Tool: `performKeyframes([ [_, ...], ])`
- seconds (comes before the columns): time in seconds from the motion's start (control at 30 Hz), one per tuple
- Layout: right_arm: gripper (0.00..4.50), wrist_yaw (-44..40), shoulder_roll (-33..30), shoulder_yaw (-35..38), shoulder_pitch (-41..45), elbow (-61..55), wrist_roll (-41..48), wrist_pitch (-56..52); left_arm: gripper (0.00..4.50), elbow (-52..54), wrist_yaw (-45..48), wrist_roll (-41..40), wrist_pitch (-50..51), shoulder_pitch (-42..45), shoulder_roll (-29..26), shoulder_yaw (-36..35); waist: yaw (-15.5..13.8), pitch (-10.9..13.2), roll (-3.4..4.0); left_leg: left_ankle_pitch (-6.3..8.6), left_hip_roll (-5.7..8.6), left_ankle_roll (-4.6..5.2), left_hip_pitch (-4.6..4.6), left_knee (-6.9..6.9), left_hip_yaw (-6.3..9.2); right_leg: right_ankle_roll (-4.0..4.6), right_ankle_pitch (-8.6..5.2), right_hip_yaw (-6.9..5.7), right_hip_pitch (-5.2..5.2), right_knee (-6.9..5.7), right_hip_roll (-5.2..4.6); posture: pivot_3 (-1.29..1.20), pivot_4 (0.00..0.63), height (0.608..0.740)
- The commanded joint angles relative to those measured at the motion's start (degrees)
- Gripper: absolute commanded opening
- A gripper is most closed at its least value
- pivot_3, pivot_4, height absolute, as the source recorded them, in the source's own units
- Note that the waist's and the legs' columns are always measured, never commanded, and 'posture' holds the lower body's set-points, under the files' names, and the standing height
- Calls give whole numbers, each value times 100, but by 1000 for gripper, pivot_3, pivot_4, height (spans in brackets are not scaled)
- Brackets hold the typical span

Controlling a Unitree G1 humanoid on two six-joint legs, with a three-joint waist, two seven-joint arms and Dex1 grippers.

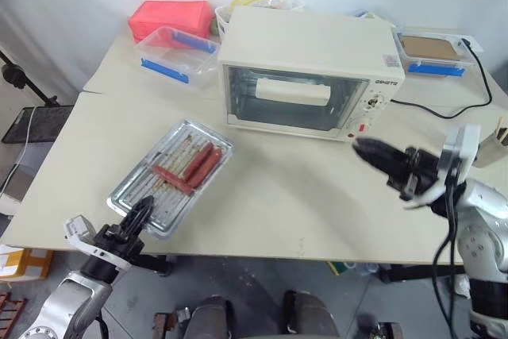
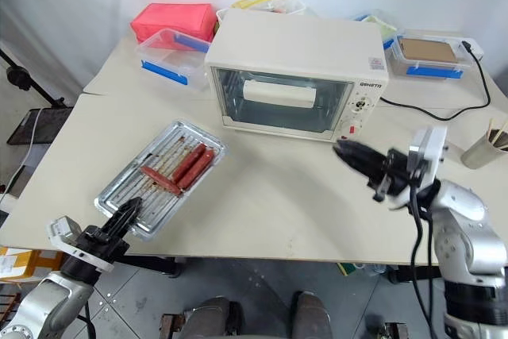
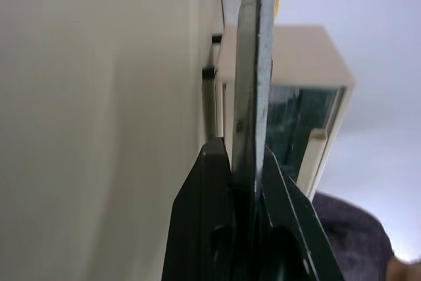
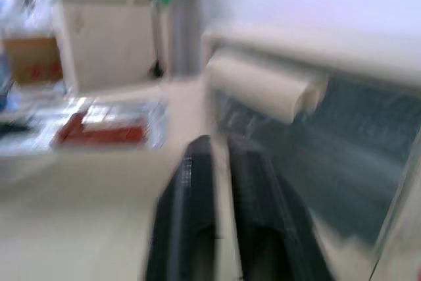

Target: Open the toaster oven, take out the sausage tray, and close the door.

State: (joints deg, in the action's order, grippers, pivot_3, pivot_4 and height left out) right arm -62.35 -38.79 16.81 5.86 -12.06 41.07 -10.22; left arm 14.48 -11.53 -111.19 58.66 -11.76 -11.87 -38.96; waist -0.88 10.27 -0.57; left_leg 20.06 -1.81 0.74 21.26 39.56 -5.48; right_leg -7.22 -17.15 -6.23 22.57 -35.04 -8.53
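My left hand [image 1: 141, 210] grips the sausage tray [image 1: 171, 175] rim; my right hand [image 1: 367, 151], nearly closed, holds nothing beside the shut door [image 1: 295, 98].

A cream-white table [image 1: 286, 204] carries the toaster oven [image 1: 309, 73] at twelve o'clock, its door [image 1: 290, 101] shut. The sausage tray [image 1: 171, 176] lies at eight o'clock near the front edge. Clear plastic boxes [image 1: 176, 55] sit at ten and at two o'clock, beside a red pack [image 1: 171, 17]. A black cord [image 1: 444, 109] trails at two.
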Motion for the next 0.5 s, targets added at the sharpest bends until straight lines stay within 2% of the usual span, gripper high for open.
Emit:
performKeyframes([
  [0.03, 1547, -751, -224, 401, -1007, -395, -344, 714, 0, -176, 188, -181, 426, 288, -465, 610, -70, -1, 1, 0, 2, 0, -1, -2, 2, 0, 0, -1, -4, 6, 1, 0, 150, 740],
  [0.2, 3147, -826, -185, 697, -1833, -685, -387, 994, 0, -903, 393, -181, 1034, 903, -1291, 1434, -48, -7, 14, -3, 7, 3, -16, 9, -7, -8, 4, 20, -13, 17, 0, 0, 150, 740],
  [0.27, 3917, -679, -152, 814, -2044, -862, -372, 951, 0, -1358, 393, -181, 1257, 1392, -1607, 1869, -48, -9, 19, -4, 4, -2, -21, 8, -4, -6, 3, 20, -13, 11, 1, 0, 150, 740],
  [0.33, 4477, -498, -131, 927, -2248, -1118, -360, 872, 0, -1888, 354, -181, 1405, 1979, -1802, 2295, -74, -14, 29, -5, 3, -6, -21, 7, -4, -5, 3, 21, -10, 7, 2, 0, 150, 740],
  [0.5, 4477, -138, -57, 1216, -2797, -1620, -338, 740, 0, -3144, 455, 303, 1628, 3311, -1697, 3084, -125, -16, 31, -7, 11, -6, -13, 5, 2, -9, 5, 18, -12, -5, 2, 0, 150, 740],
])
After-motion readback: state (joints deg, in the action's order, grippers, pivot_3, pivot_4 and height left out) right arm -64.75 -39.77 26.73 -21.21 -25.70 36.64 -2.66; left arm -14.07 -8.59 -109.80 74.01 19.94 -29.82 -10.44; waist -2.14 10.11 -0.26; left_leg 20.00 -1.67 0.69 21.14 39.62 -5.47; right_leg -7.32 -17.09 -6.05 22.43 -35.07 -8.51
